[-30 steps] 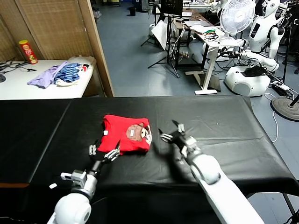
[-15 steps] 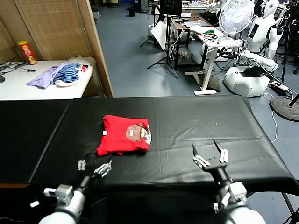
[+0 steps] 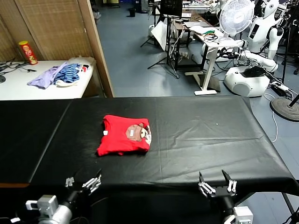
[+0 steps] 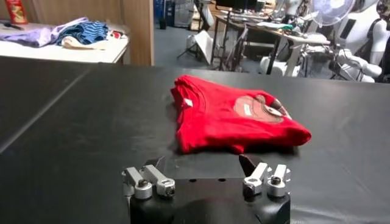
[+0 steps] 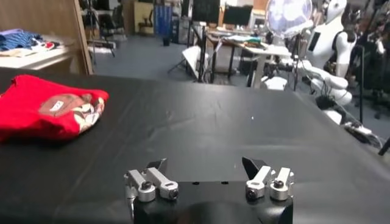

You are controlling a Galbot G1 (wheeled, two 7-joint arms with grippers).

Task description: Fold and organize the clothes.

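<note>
Red folded clothes (image 3: pixel 124 135) lie mid-table — both end effectors, left (image 3: pixel 84 182) and right (image 3: pixel 216 186), open at the near edge.

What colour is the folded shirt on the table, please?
Bright red shirt with a brownish print; clearest in the head view.

Lilac and striped garments (image 3: pixel 58 74) heaped on white table (image 3: pixel 28 86); red can (image 3: pixel 28 51) nearby.

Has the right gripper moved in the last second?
Yes. The right gripper has pulled back from beside the red T-shirt to the near edge of the black table, open and empty. The shirt lies where it did.
</note>
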